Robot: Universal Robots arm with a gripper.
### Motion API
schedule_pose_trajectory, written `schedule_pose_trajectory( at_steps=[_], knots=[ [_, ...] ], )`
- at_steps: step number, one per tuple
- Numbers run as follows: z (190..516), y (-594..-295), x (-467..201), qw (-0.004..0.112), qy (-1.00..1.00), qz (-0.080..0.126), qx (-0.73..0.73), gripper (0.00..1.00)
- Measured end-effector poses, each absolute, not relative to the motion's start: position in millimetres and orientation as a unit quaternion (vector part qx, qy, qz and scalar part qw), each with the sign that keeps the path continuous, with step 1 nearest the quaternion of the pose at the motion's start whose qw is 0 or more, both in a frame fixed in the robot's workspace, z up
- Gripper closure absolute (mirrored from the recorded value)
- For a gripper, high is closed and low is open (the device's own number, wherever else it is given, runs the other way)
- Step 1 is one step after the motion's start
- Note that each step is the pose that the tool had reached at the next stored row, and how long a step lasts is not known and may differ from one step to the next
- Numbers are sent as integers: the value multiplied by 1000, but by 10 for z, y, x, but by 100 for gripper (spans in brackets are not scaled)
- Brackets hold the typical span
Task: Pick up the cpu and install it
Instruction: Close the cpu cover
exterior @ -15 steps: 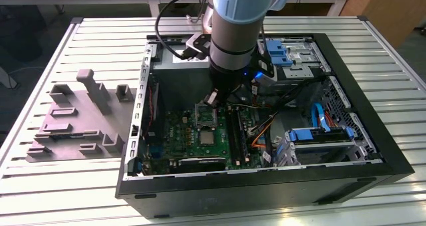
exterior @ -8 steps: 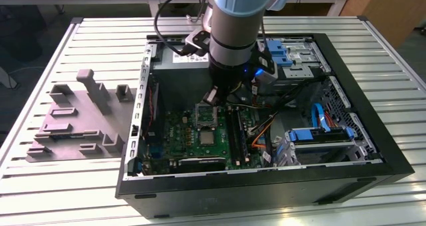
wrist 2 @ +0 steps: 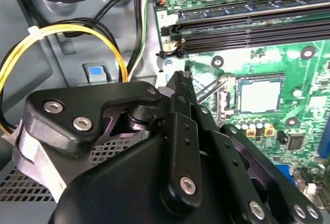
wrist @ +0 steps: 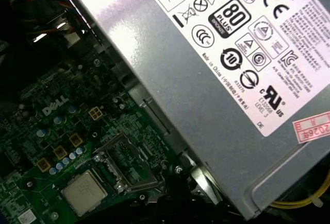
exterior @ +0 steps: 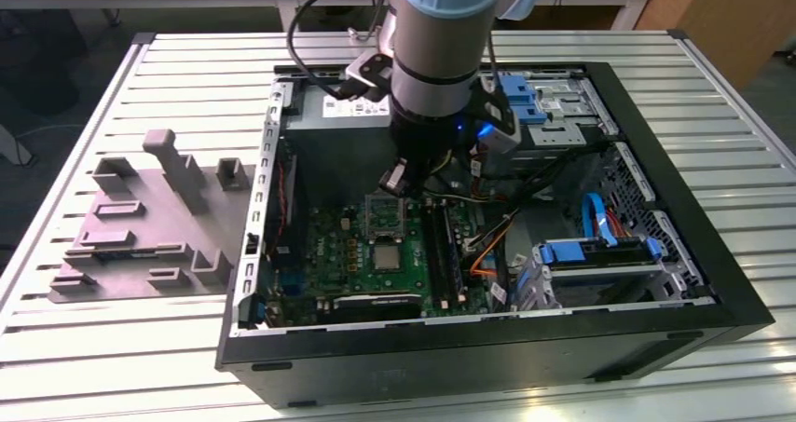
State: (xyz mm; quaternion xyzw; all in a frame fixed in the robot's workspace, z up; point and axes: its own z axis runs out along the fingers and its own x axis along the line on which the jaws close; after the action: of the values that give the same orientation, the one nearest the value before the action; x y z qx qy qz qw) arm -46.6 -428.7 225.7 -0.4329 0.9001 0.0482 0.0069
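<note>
the cpu [wrist 2: 260, 95] lies flat in its socket [wrist: 111, 170] on the green motherboard [exterior: 373, 254], silvery top up, with the socket's metal load frame [wrist: 126, 159] swung open just beside it, so by the look of it the chip is seated but not clamped. in the first wrist view the cpu [wrist: 85, 190] shows as a pale square with small yellow components along one side only. in the exterior view it sits at [exterior: 387, 255], below the pincer and a little toward the open front edge of the pc case [exterior: 696, 189].

the pincer [wrist 2: 184, 77] hangs above the board, apart from the chip, its black fingers [wrist 2: 181, 92] drawn together to a narrow tip with nothing visible between them; it touches neither the cpu nor the frame, as far as these views tell (the very tips are partly masked by the linkage). its tip points toward the thin retention lever [wrist 2: 209, 89] near the socket corner.

the grey power supply [wrist: 216, 69] stands close behind the pincer. yellow cables [wrist 2: 62, 38] loop to its side. outside the case, on the slatted desk [exterior: 112, 347], well away from the pincer, rests a grey-purple plastic tray [exterior: 144, 231].
</note>
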Motion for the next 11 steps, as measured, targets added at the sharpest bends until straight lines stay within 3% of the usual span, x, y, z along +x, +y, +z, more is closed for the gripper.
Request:
schedule_pose_trajectory(
  at_steps=[11],
  knots=[
    [2340, -4286, -489, 1, 898, 36, -438, 89]
  ],
)
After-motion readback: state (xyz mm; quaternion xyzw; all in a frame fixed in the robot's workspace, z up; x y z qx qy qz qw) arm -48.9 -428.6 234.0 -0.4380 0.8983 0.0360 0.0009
